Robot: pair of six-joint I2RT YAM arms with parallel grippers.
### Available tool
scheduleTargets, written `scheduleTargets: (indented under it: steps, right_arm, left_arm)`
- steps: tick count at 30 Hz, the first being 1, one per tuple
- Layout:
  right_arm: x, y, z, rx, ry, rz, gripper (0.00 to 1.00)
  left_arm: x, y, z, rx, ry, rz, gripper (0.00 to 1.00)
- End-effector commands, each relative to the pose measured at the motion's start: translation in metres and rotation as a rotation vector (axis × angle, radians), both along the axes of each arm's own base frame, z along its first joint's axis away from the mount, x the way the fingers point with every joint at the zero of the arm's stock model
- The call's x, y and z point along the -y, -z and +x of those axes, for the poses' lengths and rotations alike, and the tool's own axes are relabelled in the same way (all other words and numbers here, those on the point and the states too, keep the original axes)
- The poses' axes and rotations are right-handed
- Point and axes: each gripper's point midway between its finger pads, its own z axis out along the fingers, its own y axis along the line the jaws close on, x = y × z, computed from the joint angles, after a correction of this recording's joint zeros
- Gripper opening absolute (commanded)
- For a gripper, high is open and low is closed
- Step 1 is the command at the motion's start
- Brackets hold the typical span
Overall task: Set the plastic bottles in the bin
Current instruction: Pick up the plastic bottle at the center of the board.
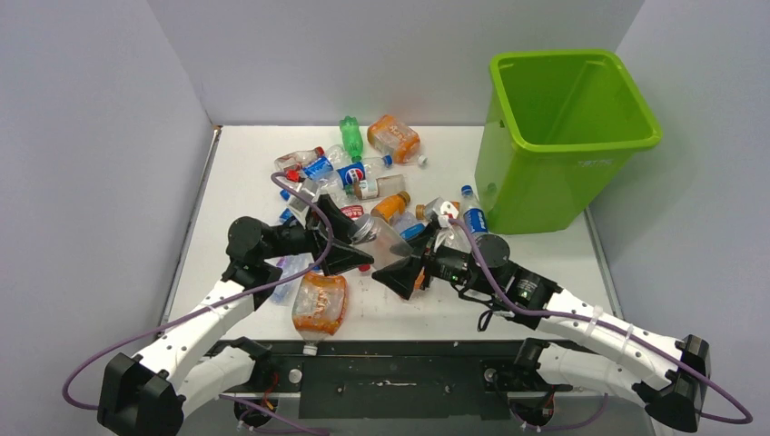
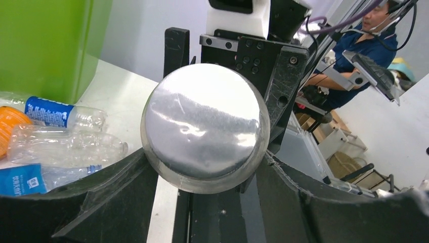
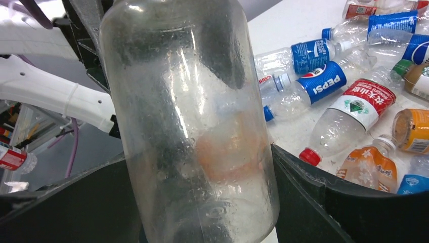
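A clear label-less plastic bottle (image 1: pixel 380 238) hangs above the table's front middle, between both grippers. My left gripper (image 1: pixel 350 243) has its fingertips on either side of the bottle's round end (image 2: pixel 205 134). My right gripper (image 1: pixel 399 271) is shut on the other end, and the bottle's body (image 3: pixel 192 126) fills the gap between its fingers. The two grippers face each other. A pile of crushed bottles (image 1: pixel 363 177) with blue, red and orange labels lies behind them, and a Pepsi bottle (image 3: pixel 324 86) shows in the right wrist view. The lime-green bin (image 1: pixel 563 136) stands at the back right.
A flattened orange bottle (image 1: pixel 320 304) lies near the front edge, below the left gripper. A green bottle (image 1: pixel 350 136) and an orange bottle (image 1: pixel 393 138) lie at the back. Grey walls enclose the table. A person (image 2: pixel 374 35) sits beyond the table.
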Motion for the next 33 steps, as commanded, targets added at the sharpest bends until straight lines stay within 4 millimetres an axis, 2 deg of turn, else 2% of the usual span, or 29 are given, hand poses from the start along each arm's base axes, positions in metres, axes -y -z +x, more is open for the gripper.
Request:
scheduleTargets:
  steps: [1,4,8,11,16,18,20,22,23,24,26,28,29,30,33]
  right_arm:
    - [0.000,-0.056,-0.003,0.088,0.030,0.280,0.41]
    - [0.002,-0.062,-0.006,0.091,0.045,0.363,0.37]
    - [0.001,-0.064,-0.013,0.100,0.045,0.424,0.35]
    - [-0.003,-0.059,-0.018,0.098,0.050,0.431,0.34]
    - [0.000,-0.055,-0.024,0.096,0.083,0.476,0.33]
    - [0.002,-0.053,-0.025,0.093,0.104,0.495,0.32]
    - [0.002,-0.051,-0.025,0.093,0.112,0.495,0.32]
    - [-0.001,-0.047,-0.027,0.091,0.103,0.474,0.36]
    - [-0.002,-0.046,-0.028,0.089,0.101,0.463,0.40]
    - [-0.003,-0.044,-0.029,0.087,0.098,0.448,0.49]
    - [-0.004,-0.042,-0.032,0.086,0.080,0.403,0.75]
    - [-0.001,-0.037,-0.034,0.071,0.078,0.342,0.92]
    - [0.002,-0.036,-0.034,0.068,0.083,0.313,0.97]
    - [0.006,-0.033,-0.034,0.066,0.088,0.266,1.00]
    - [0.025,-0.033,-0.039,0.092,0.086,0.126,0.93]
  left_arm:
    - [-0.005,-0.039,-0.017,0.069,0.011,-0.171,0.66]
    - [-0.010,-0.050,-0.014,0.015,-0.023,-0.279,0.77]
    - [-0.009,-0.054,-0.015,-0.037,-0.038,-0.374,0.92]
    - [0.005,-0.053,-0.025,-0.036,0.007,-0.361,0.97]
    - [0.028,-0.050,-0.037,-0.028,0.018,-0.339,0.97]
    - [0.031,-0.050,-0.040,-0.018,0.007,-0.348,0.90]
    - [0.034,-0.051,-0.041,-0.015,-0.008,-0.354,0.79]
    - [0.034,-0.049,-0.037,-0.027,-0.033,-0.356,0.62]
    - [0.034,-0.048,-0.035,-0.031,-0.045,-0.360,0.52]
    - [0.033,-0.048,-0.034,-0.032,-0.054,-0.363,0.44]
    - [0.032,-0.049,-0.033,-0.018,-0.064,-0.369,0.33]
    - [0.030,-0.052,-0.035,0.010,-0.072,-0.363,0.26]
    - [0.031,-0.050,-0.032,0.014,-0.087,-0.334,0.23]
    - [0.032,-0.049,-0.032,0.031,-0.096,-0.301,0.22]
    - [0.032,-0.050,-0.025,0.099,-0.147,-0.195,0.20]
